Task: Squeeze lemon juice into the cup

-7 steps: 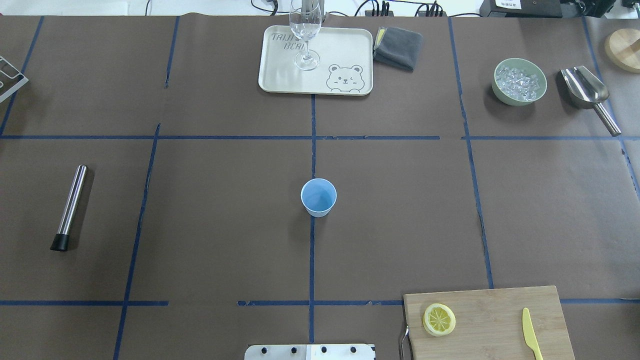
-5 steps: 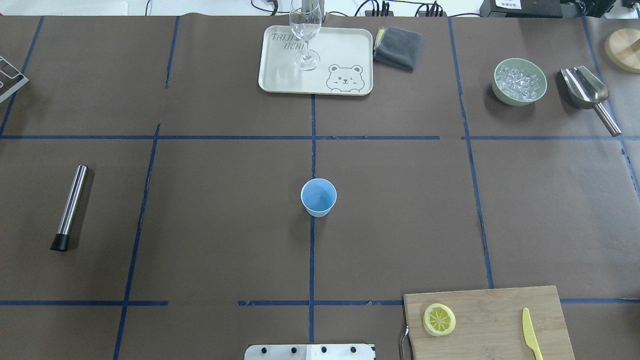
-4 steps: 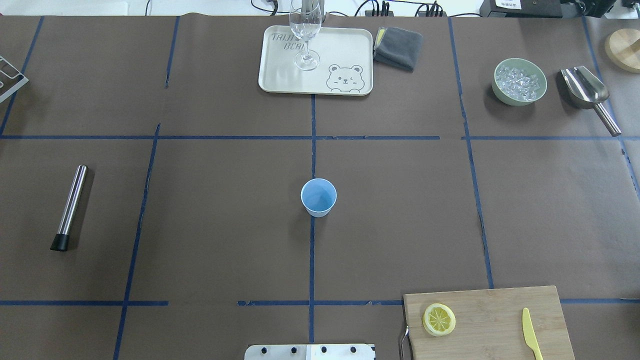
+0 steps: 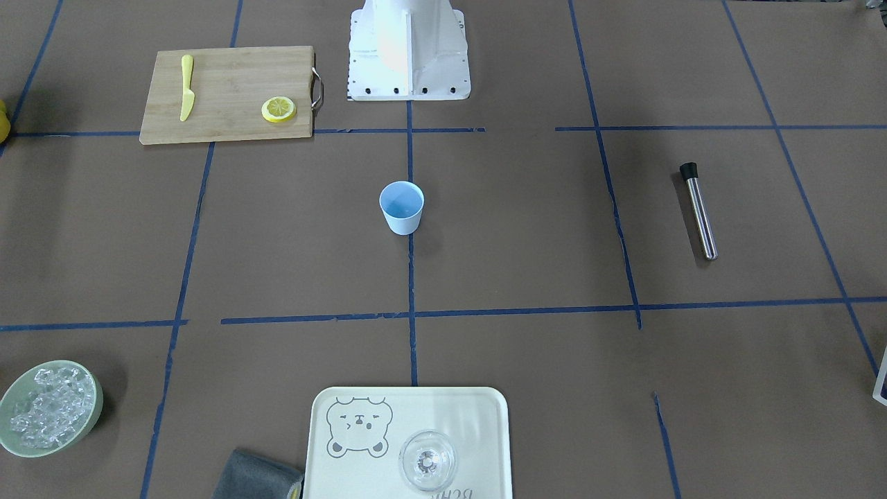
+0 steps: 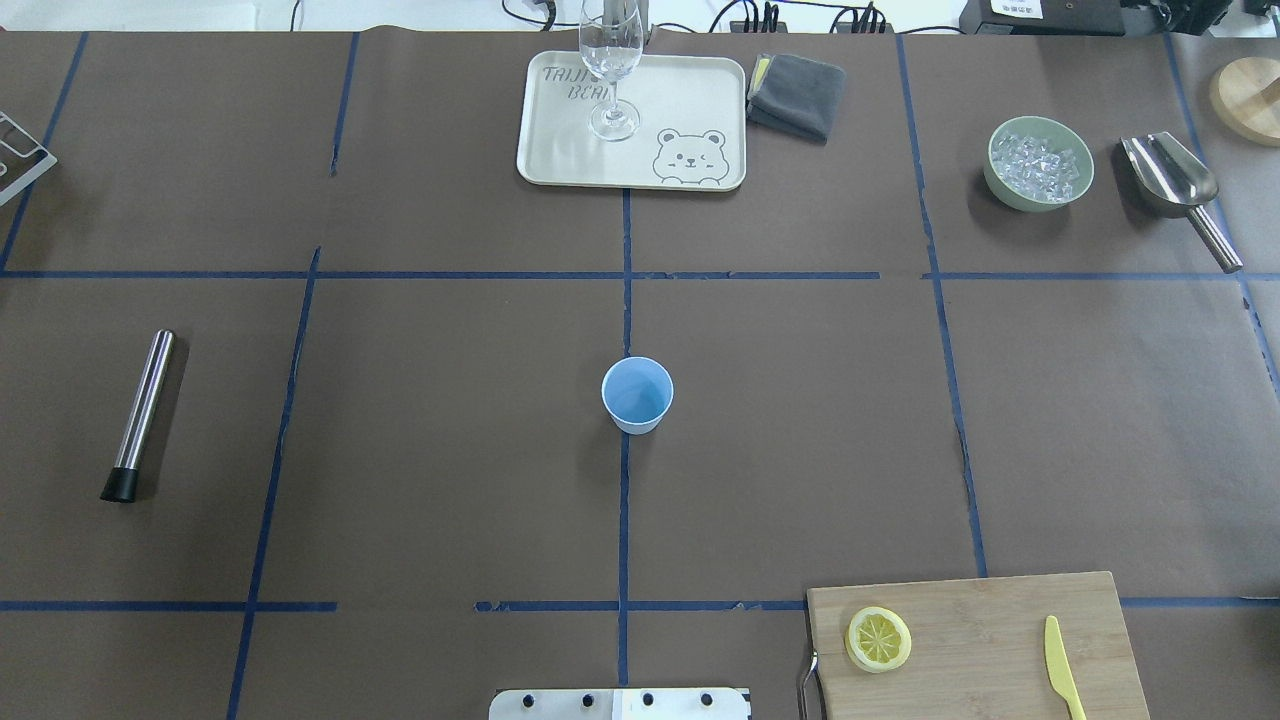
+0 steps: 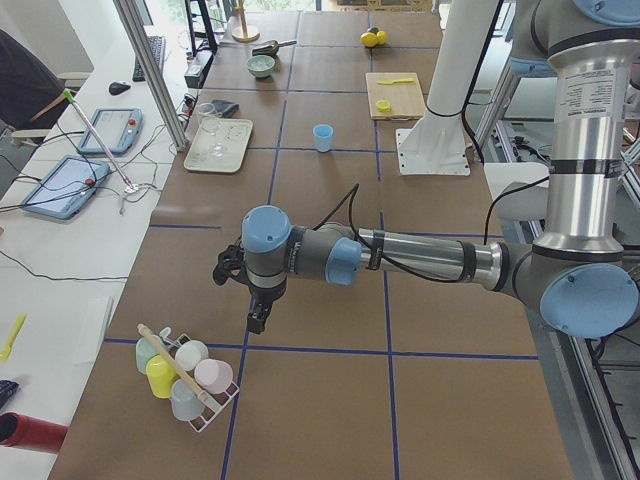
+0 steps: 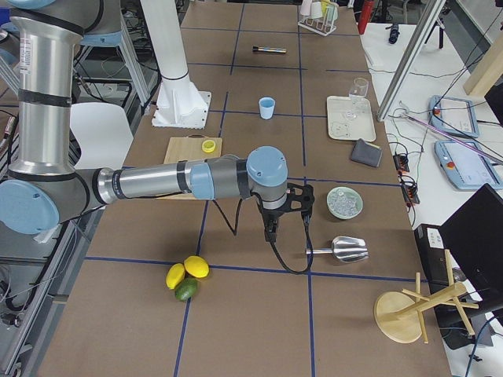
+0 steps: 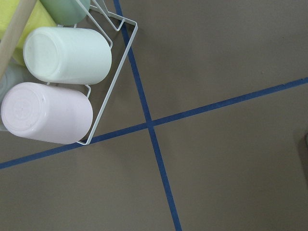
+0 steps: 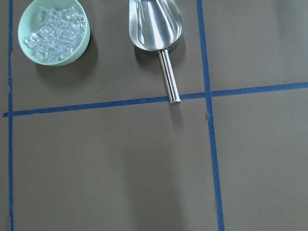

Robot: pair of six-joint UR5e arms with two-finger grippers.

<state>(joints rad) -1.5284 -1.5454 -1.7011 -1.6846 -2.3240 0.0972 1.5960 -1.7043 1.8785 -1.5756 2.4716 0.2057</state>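
Front view: the cup (image 4: 401,206) stands upright at table ctr on a tape line and looks empty. The lemon (image 4: 278,109) lies flat on the cutting board (image 4: 229,83) near the robot's base, well apart from the cup, w/ the knife (image 4: 186,86) at the board's other end. Count: 1 cup, 1 lemon slice, 1 knife, 1 board, 1 tray (image 4: 478,416) w/ 1 glass (image 4: 427,461), 1 bowl of ice (image 4: 48,409), 1 steel rod (image 4: 698,211), 1 cloth (image 4: 256,478). Overhead view: same layout plus 1 scoop (image 5: 1170,180) beside the bowl; no arm in frame. Left side view: left gripper (image 6: 257,318) hangs over bare table near a rack (image 6: 220,408) of 5 cups; fingers apart or together, can't tell. Right side view: right gripper (image 7: 271,233) points down near bowl and scoop, can't tell either; 3 whole fruits (image 7: 196,267), 2 yellow + 1 green, lie nearby. Wrist views: rack corner; bowl and scoop; no fingers shown. Step in hand is prob. fetching the slice w/ the right arm. Best done: come straight down, fingers wider than the slice, pinch the rind, lift clear, centre over the cup's mouth before squeezing.
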